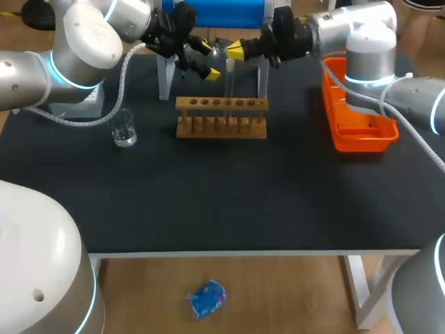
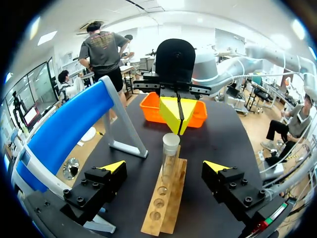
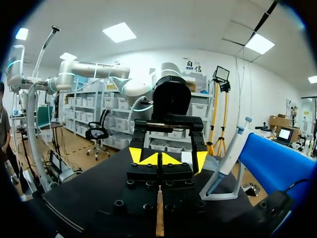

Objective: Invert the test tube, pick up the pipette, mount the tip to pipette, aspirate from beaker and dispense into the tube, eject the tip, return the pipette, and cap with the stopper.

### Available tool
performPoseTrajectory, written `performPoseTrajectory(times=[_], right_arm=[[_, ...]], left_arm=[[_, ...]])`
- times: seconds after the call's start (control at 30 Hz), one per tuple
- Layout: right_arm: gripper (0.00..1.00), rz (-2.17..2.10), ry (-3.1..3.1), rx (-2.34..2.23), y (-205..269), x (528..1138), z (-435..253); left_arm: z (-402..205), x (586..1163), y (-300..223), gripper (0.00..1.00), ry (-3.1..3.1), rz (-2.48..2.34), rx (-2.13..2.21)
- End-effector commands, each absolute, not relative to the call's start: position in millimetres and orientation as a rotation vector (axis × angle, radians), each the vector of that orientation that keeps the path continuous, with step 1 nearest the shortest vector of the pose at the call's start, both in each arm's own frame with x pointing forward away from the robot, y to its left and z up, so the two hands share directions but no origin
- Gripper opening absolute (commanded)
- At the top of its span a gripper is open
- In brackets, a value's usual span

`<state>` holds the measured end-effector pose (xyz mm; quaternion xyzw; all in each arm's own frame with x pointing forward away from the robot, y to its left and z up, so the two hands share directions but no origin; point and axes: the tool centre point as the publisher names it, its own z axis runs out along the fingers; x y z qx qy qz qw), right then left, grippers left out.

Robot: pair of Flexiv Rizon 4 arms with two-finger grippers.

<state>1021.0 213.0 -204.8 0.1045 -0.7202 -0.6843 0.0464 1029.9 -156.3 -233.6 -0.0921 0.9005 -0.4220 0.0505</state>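
Inspection of the bench, as it stands.

The test tube (image 1: pixel 229 87) stands upright in the wooden rack (image 1: pixel 221 126) at the back middle of the table (image 1: pixel 222 195). Its top end looks pale; whether that is the stopper already seated or the bare mouth, I cannot tell. No liquid level can be made out in it.

The right claw (image 1: pixel 235 50) hangs directly over the tube's top, fingers pressed together, with nothing visible between them. The left claw (image 1: pixel 209 60) is spread wide, one finger either side of the tube, touching neither side.

The pipette (image 3: pixel 229 158) sits in its stand (image 1: pixel 165 76) behind the rack. The beaker (image 1: pixel 124 129) stands well off to the left and holds some clear liquid. The orange tray (image 1: pixel 361 136) lies to the right.

Judgement: with the pipette parked and a closed claw over the tube, capping appears to be in hand, the last item. Filling and tip ejection cannot be confirmed.
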Motion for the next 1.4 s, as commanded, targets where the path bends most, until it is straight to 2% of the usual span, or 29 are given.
performPoseTrajectory(times=[0.03,1.4], right_arm=[[0.00,-2.082,-2.182,0.326,214.0,1029.4,-209.8],[0.00,-2.050,-2.137,0.256,221.0,1034.5,-225.8]], left_arm=[[-232.8,1030.8,-156.3,1.00,2.748,-1.282,-0.281],[-232.8,1030.8,-156.3,1.00,2.748,-1.282,-0.281]])
